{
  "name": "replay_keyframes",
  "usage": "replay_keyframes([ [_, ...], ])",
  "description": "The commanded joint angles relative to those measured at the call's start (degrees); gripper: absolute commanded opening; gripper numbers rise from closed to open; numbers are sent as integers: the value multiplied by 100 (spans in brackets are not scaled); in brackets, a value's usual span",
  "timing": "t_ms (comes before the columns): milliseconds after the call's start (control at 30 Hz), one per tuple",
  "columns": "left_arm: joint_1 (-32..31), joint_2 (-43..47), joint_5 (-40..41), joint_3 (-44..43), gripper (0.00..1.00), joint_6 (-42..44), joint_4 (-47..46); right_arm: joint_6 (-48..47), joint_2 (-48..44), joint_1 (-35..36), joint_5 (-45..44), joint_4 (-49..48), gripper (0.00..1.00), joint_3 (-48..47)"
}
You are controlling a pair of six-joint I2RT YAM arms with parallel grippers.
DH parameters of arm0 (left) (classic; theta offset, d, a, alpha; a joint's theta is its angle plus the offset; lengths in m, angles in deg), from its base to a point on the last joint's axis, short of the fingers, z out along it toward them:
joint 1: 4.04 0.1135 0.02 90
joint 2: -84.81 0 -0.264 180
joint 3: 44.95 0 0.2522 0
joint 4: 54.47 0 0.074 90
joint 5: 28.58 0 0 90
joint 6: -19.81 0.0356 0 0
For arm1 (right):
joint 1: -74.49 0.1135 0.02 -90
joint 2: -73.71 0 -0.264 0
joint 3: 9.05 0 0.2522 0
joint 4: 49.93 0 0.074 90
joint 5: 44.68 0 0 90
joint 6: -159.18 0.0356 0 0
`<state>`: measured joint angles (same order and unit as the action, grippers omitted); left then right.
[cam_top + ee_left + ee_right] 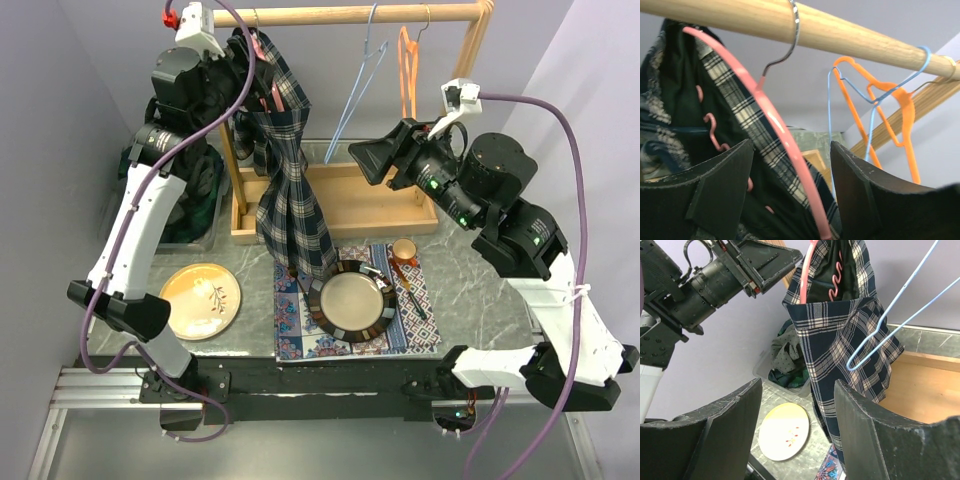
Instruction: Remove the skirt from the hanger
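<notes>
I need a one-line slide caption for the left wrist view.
Left gripper, open, straddles the pink hanger carrying the plaid skirt, under the wooden rail.

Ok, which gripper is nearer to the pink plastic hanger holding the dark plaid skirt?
Left. The left gripper is at the pink plastic hanger, open jaws either side of its arm. The right gripper hangs right of the dark plaid skirt, clear of both.
</notes>
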<state>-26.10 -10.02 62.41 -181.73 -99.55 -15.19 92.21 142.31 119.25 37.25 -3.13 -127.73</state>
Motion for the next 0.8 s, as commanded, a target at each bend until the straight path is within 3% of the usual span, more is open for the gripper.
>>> replay_keyframes([
  [0, 27, -71, -266, 32, 67, -192, -538, -79, -153, 42, -1, -324, 66, 86],
  [433, 71, -475, -363, -117, 62, -351, -477, -132, -329, 34, -18, -403, 67, 183],
  [500, 71, -423, -521, 85, 56, -333, -670, -149, -312, 42, -19, -394, 66, 174],
  [533, 71, -405, -574, 138, 46, -333, -732, -175, -312, 42, -19, -394, 66, 174],
  [600, 62, -318, -723, 235, 38, -324, -846, -202, -312, 42, -45, -403, 66, 192],
  [733, 80, -220, -917, 156, 6, -315, -1084, -228, -277, 34, -27, -438, 66, 183],
  [767, 88, -238, -960, -18, 2, -315, -1084, -228, -277, 42, -27, -456, 66, 183],
])
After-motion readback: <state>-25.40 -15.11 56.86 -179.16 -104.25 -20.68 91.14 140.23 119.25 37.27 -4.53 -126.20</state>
